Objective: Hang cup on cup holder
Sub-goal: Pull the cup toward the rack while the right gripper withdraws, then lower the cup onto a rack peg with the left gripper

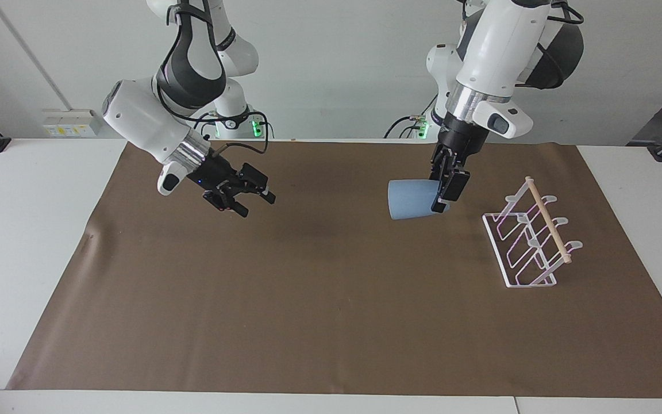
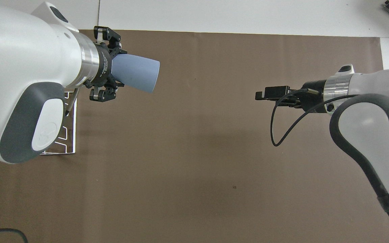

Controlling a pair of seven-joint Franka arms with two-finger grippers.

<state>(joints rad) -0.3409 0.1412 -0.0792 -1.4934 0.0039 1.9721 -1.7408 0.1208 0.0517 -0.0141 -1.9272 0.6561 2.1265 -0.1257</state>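
Note:
The light blue cup lies on its side in the air, held by its narrow bottom end in my left gripper. The gripper is shut on it over the brown mat, close beside the cup holder. The cup's rim points toward the right arm's end of the table. The cup holder is a white wire rack with a wooden dowel, standing at the left arm's end. In the overhead view the cup sticks out of the left gripper and the arm hides most of the rack. My right gripper is open and empty over the mat; it also shows in the overhead view.
A brown mat covers most of the white table. Nothing else stands on it.

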